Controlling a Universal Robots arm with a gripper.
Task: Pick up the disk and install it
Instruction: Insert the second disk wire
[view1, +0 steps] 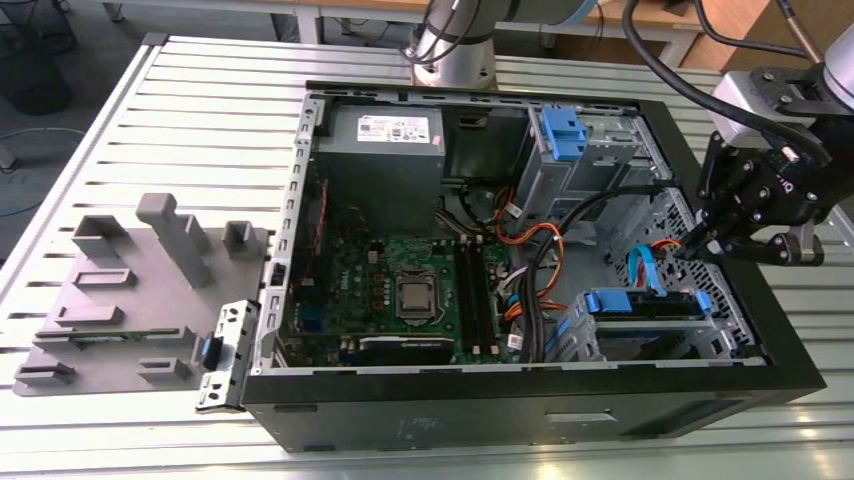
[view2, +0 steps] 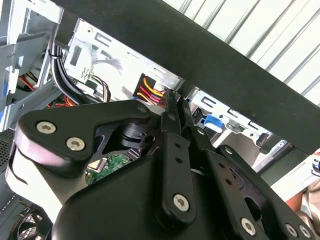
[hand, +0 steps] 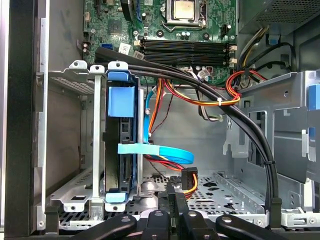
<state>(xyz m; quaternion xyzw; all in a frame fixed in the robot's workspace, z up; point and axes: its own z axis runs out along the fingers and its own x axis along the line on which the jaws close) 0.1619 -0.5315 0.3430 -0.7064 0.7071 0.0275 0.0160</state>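
Hovering over the open computer case (view1: 534, 400), the gripper (view1: 697, 248) hangs at the exterior view's right. Its fingers (hand: 170, 196) are nearly closed, most likely on the red and orange cable by the disk, and both wrist views show them at that cable. For writing, there's a white sticker (view1: 394, 128) on the grey power supply (view1: 387, 165), its print too small to make out.

The disk (hand: 121, 97) is seated on edge in the metal drive cage (hand: 70, 80), its blue bracket facing out. A flat blue cable (hand: 167, 153) curls from its side. The gripper (hand: 173, 189) is near the disk but clear of it, just off the cage's corner. In the exterior view the disk (view1: 641, 302) lies below the fingertips, a little towards the exterior view's left.

The exterior view also takes in the slatted table (view1: 200, 100) and a grey moulded tray (view1: 134, 290) beside the case. The first wrist view gives the motherboard (hand: 185, 30) and a black cable bundle (hand: 240, 120) up close. The second wrist view brings the gripper (view2: 173, 100) and its black linkage against the case's dark edge.
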